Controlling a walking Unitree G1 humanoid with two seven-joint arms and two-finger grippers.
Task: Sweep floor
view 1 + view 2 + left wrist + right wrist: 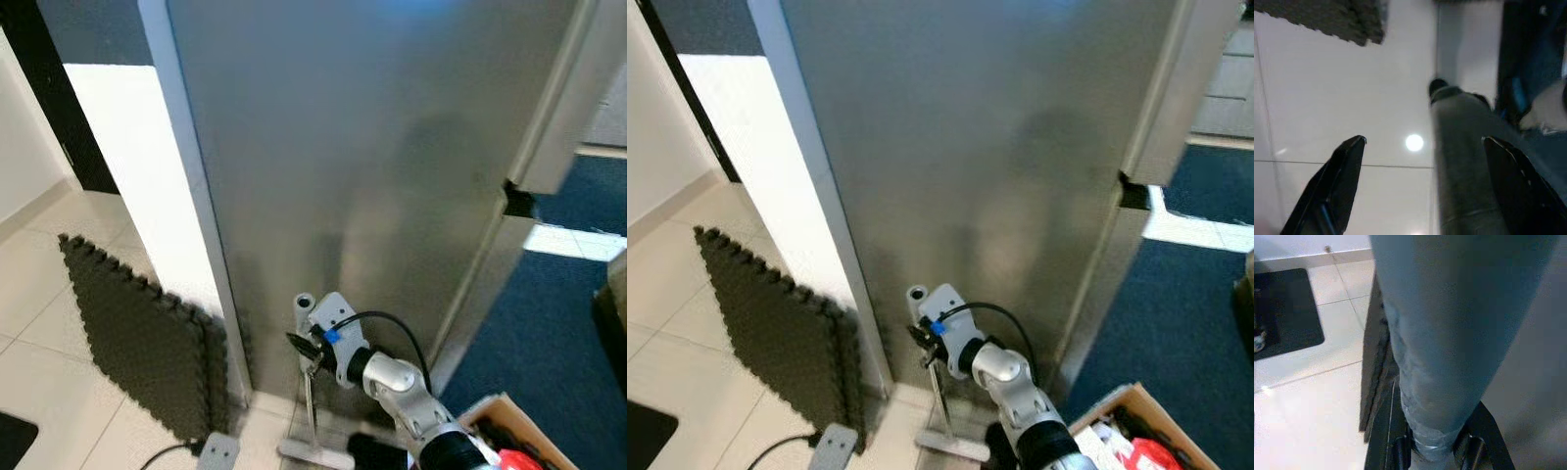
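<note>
A thin metal broom handle [309,392] stands upright against the big grey panel [372,176], and its flat head [313,452] rests on the floor. My right gripper [304,345] is shut on the top of the handle. In the right wrist view the handle [1449,333] looms grey and close, clamped between the two black fingers [1400,450]. My left gripper [1423,140] hangs open over pale floor tiles [1327,88], with nothing between its fingers.
A dark foam mat [137,333] leans on the white wall to the left. A black floor mat [10,436] lies at the lower left, with the cable and grey plate of my left gripper nearby. To the right are blue carpet [549,333] and a cardboard box [519,426].
</note>
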